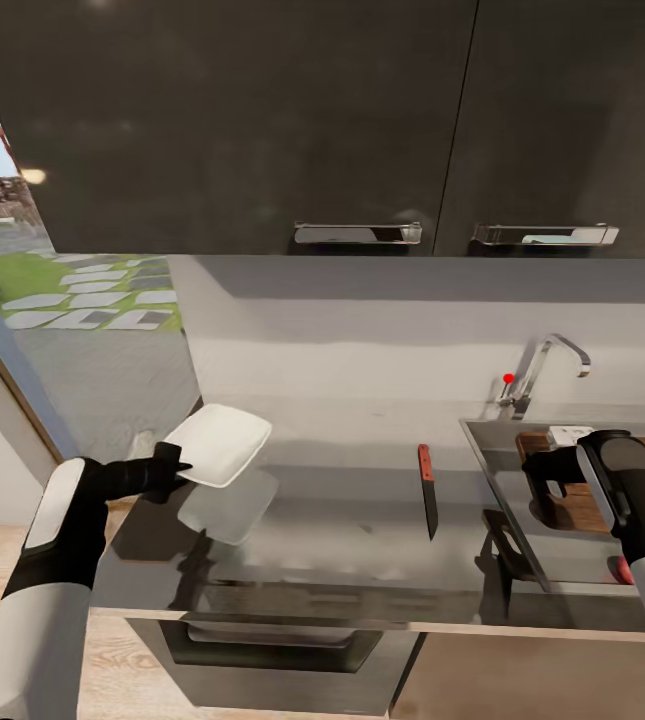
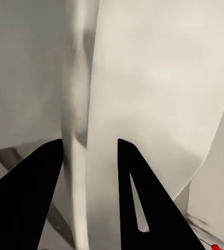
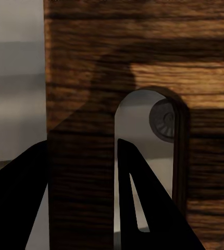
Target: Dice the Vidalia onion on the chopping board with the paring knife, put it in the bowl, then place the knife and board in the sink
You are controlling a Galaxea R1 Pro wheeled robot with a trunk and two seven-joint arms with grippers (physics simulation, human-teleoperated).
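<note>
My left gripper is shut on the rim of the white bowl, holding it tilted above the left end of the countertop. In the left wrist view, the bowl has its rim between my fingers. The paring knife lies on the countertop just left of the sink. My right gripper is shut on the chopping board inside the sink, beside the handle slot. The drain shows through that slot. I cannot make out the onion or its dice.
The chrome tap with its red knob stands behind the sink. Dark wall cabinets with bar handles hang overhead. An opening to the outdoors is at the left. A small red bit shows beside my right forearm.
</note>
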